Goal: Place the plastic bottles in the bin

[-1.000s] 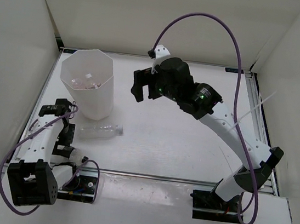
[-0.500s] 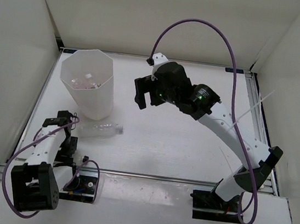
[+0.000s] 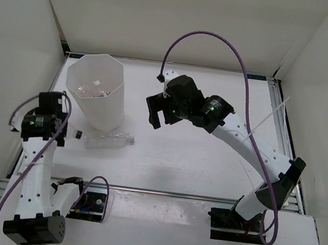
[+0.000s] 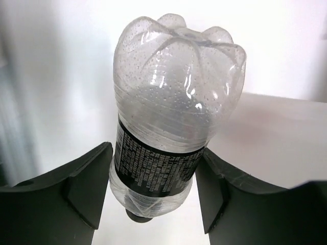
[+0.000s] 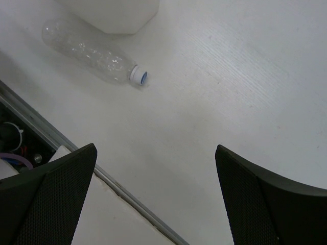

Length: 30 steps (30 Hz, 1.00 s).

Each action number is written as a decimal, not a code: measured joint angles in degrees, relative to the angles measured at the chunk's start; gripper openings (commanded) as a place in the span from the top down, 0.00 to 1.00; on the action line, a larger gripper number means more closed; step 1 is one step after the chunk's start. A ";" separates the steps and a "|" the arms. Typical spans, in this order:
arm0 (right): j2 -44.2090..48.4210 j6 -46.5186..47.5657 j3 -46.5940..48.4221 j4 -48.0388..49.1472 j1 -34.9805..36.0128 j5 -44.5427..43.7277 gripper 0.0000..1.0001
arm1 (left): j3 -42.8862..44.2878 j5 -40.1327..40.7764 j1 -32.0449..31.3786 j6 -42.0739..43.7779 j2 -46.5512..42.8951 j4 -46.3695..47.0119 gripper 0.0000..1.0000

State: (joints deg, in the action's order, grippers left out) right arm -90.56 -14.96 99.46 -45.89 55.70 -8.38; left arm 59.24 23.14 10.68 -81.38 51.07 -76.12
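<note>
Left wrist view shows the left gripper (image 4: 153, 176) clamped on a dark-labelled bottle (image 4: 173, 102). The bottle's long axis runs 12 to 6, with the lobed base at 12 and the dark cap at 6, farthest from the camera. In the top view that gripper sits at 8 o'clock of the bin (image 3: 106, 112). A clear bottle (image 3: 108, 142) lies on the table (image 3: 207, 164) just at the bin's 6 o'clock, its axis 9 to 3 and its cap pointing to 3. The right gripper (image 3: 156, 110), fingers wide apart, hangs at the bin's 3 o'clock.
</note>
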 measured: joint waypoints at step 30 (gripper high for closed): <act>5.03 3.21 -35.36 23.12 0.00 10.03 0.00 | 28.15 13.49 -26.18 38.18 16.09 30.56 0.00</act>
State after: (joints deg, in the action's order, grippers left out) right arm -85.54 -11.75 64.10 -22.76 55.70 1.65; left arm 87.39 36.62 -15.51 -43.20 67.16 -45.56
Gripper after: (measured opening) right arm 0.998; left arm 0.998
